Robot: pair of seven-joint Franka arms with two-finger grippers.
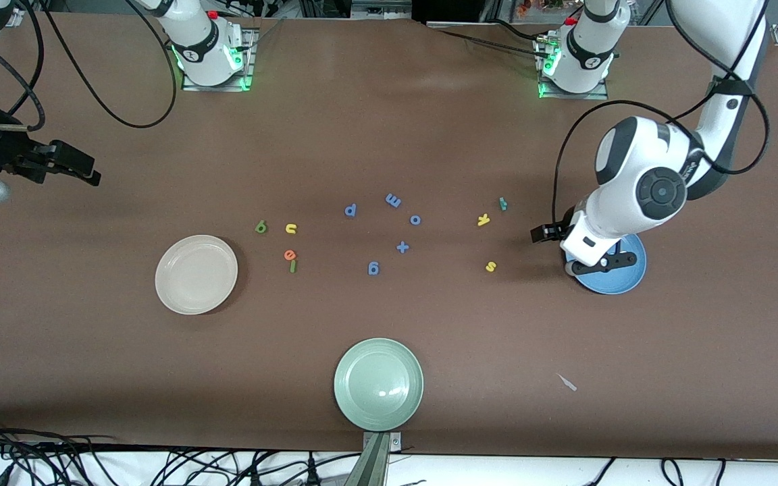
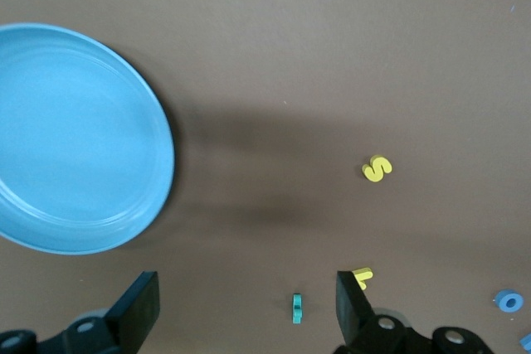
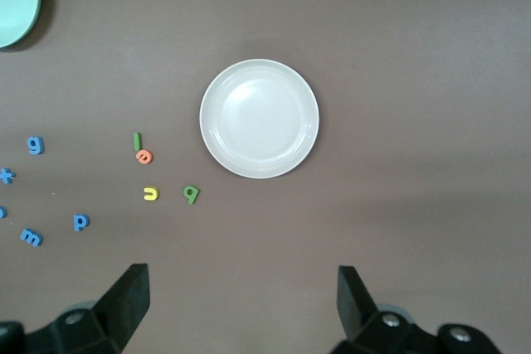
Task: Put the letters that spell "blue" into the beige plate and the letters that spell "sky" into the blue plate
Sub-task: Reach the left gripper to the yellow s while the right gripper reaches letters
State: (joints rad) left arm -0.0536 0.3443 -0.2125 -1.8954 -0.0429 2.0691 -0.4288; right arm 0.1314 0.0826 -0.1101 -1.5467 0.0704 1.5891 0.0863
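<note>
We see 5 blue bits in the middle of the table: p (image 1: 350,210), m (image 1: 393,200), o (image 1: 415,219), plus (image 1: 402,247) and g (image 1: 373,268); they lie btw. the two letter groups and block nothing. A pale green plate (image 1: 378,383) sits nearest the front camera, and a small scrap (image 1: 567,383) lies toward the left arm's end. We count 3 plates and 12 foam bits. The beige plate (image 1: 196,274) is plain and round, w/ 4 letters beside it: dark green b (image 1: 261,227), yellow u (image 1: 291,229), orange e (image 1: 289,254) touching the thin green l (image 1: 292,266). The blue plate (image 1: 622,279) is partly under the left arm; near it lie yellow s (image 1: 491,266), yellow k (image 1: 483,219) and teal y (image 1: 503,203). All 3 plates hold nothing. The left gripper (image 2: 247,312) is wide open, holds nothing, and hangs low beside the blue plate w/ the y btw. its fingers in its wrist view. The right gripper (image 3: 242,304) is wide open too, holds nothing, and waits up over the right arm's end of the table.
</note>
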